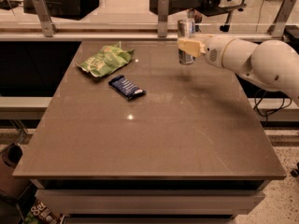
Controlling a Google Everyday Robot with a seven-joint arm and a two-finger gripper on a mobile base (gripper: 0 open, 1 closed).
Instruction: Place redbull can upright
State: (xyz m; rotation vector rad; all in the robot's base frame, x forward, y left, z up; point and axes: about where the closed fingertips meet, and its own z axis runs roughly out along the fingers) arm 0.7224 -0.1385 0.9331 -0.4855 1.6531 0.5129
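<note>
The redbull can (186,29) is a slim silvery can, held upright at the far right part of the brown table (154,125). My gripper (188,46) is shut on the can's middle, coming in from the right on the white arm (252,59). The can's bottom looks close to the tabletop; I cannot tell whether it touches.
A green snack bag (105,59) lies at the far left of the table, with a dark blue snack bar wrapper (126,86) just in front of it. A metal rail with posts (162,13) runs along the table's far edge.
</note>
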